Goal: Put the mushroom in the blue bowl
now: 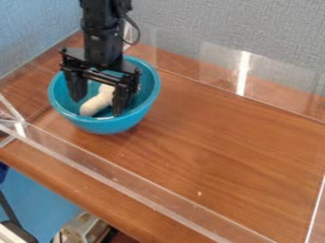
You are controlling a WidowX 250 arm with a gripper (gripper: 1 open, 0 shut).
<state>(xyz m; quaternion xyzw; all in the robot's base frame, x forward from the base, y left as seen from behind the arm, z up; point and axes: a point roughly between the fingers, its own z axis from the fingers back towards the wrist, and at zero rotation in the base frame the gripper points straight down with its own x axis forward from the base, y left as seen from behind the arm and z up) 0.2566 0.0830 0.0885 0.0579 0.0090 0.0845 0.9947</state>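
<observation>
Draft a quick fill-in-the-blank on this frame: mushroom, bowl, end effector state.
1. The mushroom lies inside the ____ bowl.
2. The end effector is ____, with nothing between its fingers.
3. The bowl sits on a ____ tabletop.
4. The mushroom's pale ____ is the part that shows most clearly.

Missing words: blue; open; wooden; stem
</observation>
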